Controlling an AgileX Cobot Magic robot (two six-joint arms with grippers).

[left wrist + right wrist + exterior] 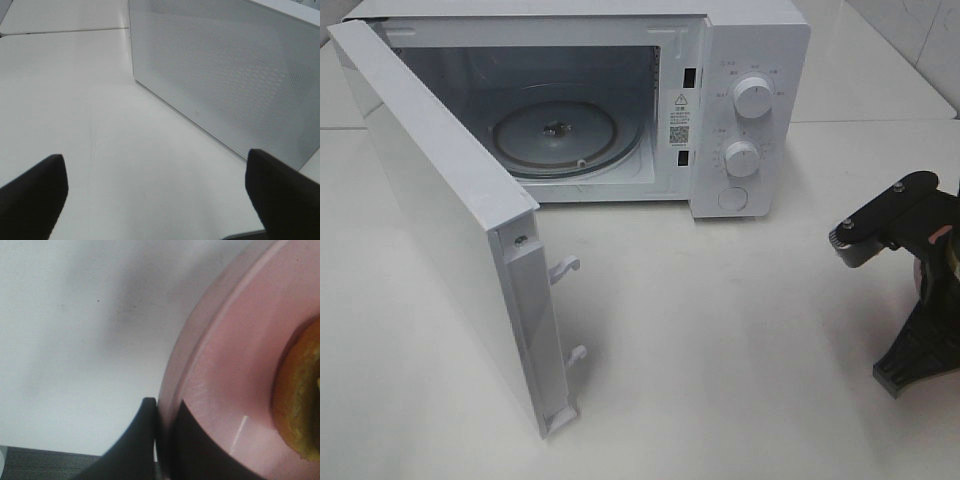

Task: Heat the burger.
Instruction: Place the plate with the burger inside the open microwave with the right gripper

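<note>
Toward nine o'clock, facing the open microwave door (225, 75), the left gripper (155, 165) spreads wide, holding nothing. At four o'clock from the microwave (775, 45), the right gripper (165, 404) pinches the rim of the pink plate (225, 340), which carries the burger (300, 405).

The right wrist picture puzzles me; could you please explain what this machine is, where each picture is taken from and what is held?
This is a robot with two arms, each ending in two fingers with a camera at the wrist. The high view looks down on a white table with a microwave, its door open and its glass turntable bare. The left wrist view shows the left fingers spread wide, holding nothing, near the microwave. The right wrist view shows the right fingers pinched on the rim of a pink plate carrying the burger.
</note>
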